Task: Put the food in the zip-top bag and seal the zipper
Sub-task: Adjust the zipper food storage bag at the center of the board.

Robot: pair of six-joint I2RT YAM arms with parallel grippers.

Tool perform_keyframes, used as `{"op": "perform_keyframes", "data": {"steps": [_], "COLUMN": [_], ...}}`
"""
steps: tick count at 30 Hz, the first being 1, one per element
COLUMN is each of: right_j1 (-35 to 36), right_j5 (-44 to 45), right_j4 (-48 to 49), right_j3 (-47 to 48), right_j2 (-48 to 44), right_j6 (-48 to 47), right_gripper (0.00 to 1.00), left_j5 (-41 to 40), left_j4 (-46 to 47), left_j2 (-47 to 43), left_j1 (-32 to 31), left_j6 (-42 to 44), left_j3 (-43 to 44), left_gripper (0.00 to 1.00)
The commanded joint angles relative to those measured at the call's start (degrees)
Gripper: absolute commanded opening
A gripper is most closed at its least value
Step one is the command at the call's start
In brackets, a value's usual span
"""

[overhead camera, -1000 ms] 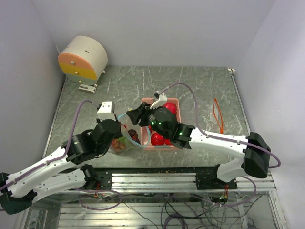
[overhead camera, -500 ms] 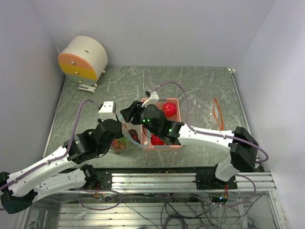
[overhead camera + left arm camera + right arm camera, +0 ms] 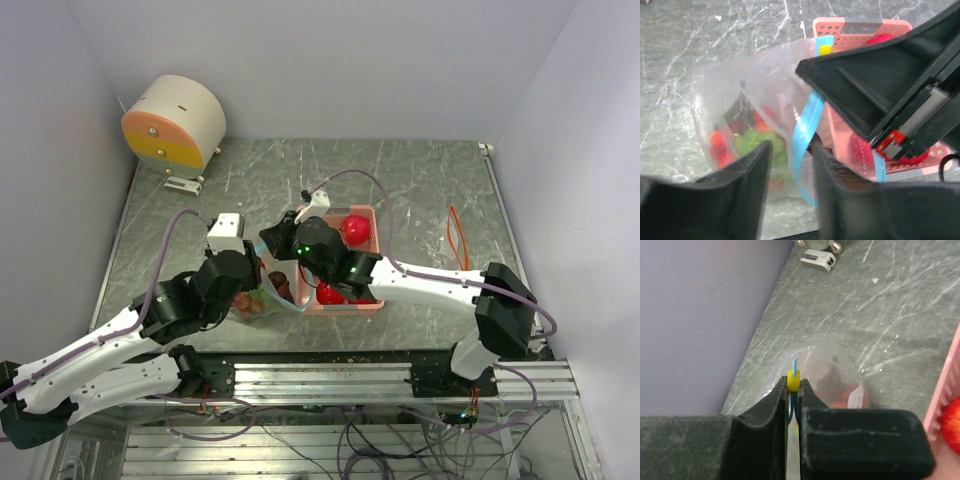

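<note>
Right gripper (image 3: 793, 388): jaws pinched tight on the small yellow plastic zipper slider (image 3: 792, 381), up at one end of the bag's mouth.
Left gripper (image 3: 792, 162): jaws opening, with the bright blue zipper strip (image 3: 807, 122) running down between its fingers. It is not biting the strip now.
Bag: the clear plastic zip-top bag (image 3: 740, 95) is held up by its mouth, right against the pink perforated plastic tray (image 3: 850, 27).
Food: red and green glossy toy pieces (image 3: 747, 142) are inside the bag, but glossy red toy balls (image 3: 356, 227) sit in the tray!
Risk one: run the slider now and those balls get locked out.
Risk two: without a left hold, the whole bag drags along with the slider and nothing closes.
Risk three: the slider is tiny, so a pull off the strip's line could pop it from the pinch.
Risk four: slack film bunching ahead of the slider could jam it.
</note>
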Motion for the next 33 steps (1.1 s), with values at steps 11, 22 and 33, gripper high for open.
{"op": "perform_keyframes", "data": {"steps": [11,22,33], "right_j1": [-16.4,-17.2,-17.2], "right_j5": [-57.2,-89.2,-92.0], "right_j4": [7.9,15.9,-2.6], "right_j3": [0.7,3.6,8.4], "right_j2": [-6.1,-5.1,-7.6], "right_j6": [-18.9,-21.3,-36.2], "right_gripper": [0.00,0.00,0.00], "left_j5": [1.6,23.1,32.8], "left_j4": [-6.9,0.8,3.0], "left_j2": [-14.4,-9.6,-10.7], "left_j1": [0.3,0.2,0.3], "left_j6": [15.1,31.6,40.6], "left_j3": [11.4,10.3,8.0], "left_gripper": [0.99,0.83,0.81]}}
